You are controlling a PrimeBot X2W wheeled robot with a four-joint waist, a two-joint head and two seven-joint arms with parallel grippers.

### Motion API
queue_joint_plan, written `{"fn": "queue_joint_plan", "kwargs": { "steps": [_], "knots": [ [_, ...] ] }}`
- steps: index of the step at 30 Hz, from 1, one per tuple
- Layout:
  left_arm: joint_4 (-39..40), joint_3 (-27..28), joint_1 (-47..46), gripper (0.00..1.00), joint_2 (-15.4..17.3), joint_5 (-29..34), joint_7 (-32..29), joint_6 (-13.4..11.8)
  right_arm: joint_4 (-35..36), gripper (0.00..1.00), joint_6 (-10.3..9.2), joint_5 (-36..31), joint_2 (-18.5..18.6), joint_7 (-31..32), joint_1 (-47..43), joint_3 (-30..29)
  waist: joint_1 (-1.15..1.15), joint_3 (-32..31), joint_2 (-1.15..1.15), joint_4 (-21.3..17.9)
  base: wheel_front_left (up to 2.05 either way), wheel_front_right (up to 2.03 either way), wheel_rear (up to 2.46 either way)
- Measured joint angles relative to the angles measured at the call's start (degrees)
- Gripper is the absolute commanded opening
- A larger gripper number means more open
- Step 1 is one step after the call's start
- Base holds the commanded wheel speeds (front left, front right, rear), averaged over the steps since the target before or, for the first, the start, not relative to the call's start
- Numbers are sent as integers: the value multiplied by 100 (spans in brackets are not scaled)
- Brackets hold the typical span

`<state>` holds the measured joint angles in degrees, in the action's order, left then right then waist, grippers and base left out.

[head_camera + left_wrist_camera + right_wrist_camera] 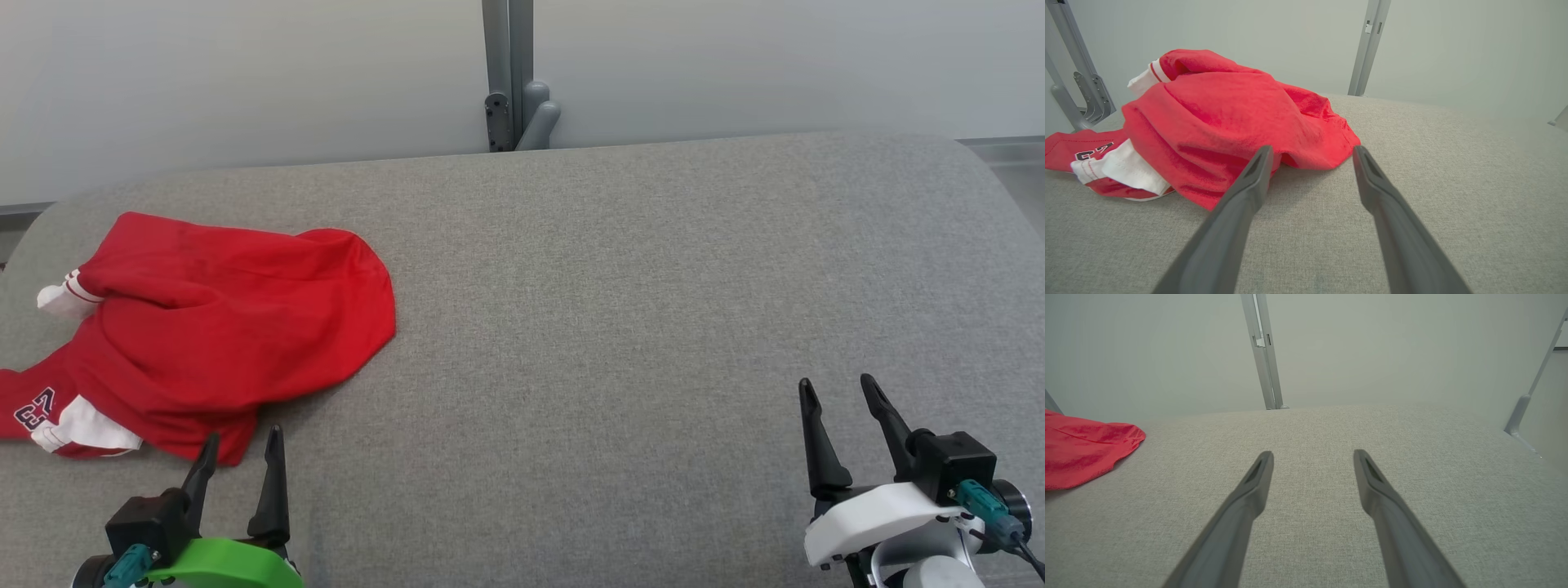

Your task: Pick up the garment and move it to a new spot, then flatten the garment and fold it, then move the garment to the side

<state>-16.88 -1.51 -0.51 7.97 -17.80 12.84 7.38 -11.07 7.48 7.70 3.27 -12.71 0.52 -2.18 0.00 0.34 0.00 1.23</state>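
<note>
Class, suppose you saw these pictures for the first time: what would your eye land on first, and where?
The red garment lies crumpled in a heap on the left of the grey table, with white trim showing. The left hand is open close to the garment's near edge. The right hand is open over bare cloth at the far right.

garment (237,327): red, white trim | table (620,327): grey
</note>
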Motion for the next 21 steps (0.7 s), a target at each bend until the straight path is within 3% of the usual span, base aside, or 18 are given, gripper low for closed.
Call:
{"fn": "queue_joint_plan", "kwargs": {
  "steps": [21],
  "knots": [
    [-343, 9, 3, 100, 3, 400, 208, 1, -44, 100, 1, -766, -37, -231, -108, -185, 0, 23, 0, 40, 0, 0, 0]
  ]
}}
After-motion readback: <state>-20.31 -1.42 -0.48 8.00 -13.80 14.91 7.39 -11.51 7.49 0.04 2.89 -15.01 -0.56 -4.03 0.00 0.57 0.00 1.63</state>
